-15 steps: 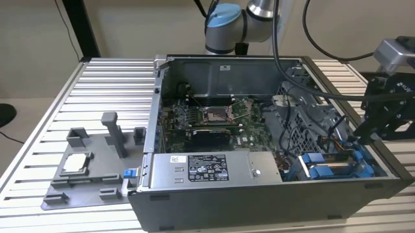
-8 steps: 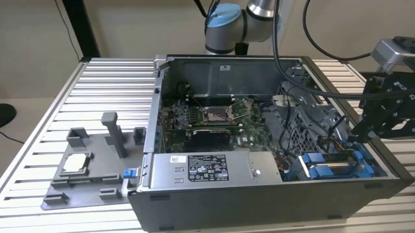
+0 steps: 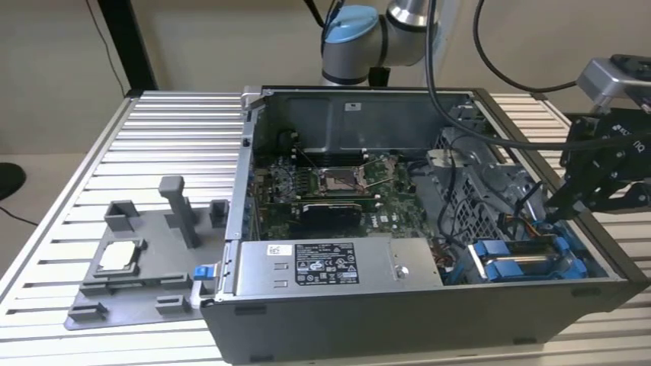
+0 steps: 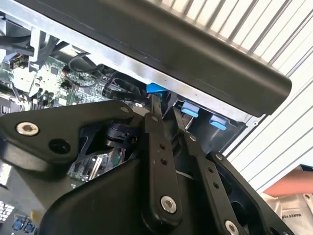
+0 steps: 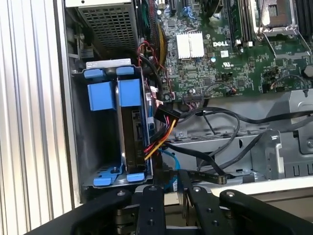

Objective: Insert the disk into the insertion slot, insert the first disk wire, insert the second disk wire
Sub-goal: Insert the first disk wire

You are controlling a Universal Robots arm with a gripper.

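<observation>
A table [image 3: 152, 137] of ribbed aluminium slats carries an open computer case [image 3: 407, 320], lying on its side with the interior facing up. The robot arm [image 3: 356, 38] rises behind the case. On the table, toward the exterior view's left, lies a grey fixture tray [image 3: 142, 290] with upright posts. Inside the case, a grey power supply box [image 3: 336, 263] with a black label lies along the near wall, and the green motherboard [image 3: 336, 187] lies flat behind it. The insertion slot [image 3: 588, 263], a grey metal bay with blue plastic rails, sits in the near corner on the exterior view's right. The disk [image 3: 514, 267] is already in that slot. In the first wrist view the disk [image 5: 129, 137] stands on edge in its blue carrier, in the compartment on the motherboard side of the slot [image 5: 93, 142]. The black gripper [image 3: 553, 219] reaches down into the case just behind the slot, close to the disk's rear edge; in both wrist views the gripper [image 4: 165, 106] [image 5: 172, 188] hangs over the wiring, and it is not clamped on anything. A bundle of red, yellow and black wires [image 5: 164, 132] runs to the disk's edge, and a thin blue cable [image 5: 172, 164] lies just beside the gripper. Whether either plug is seated cannot be seen.
</observation>
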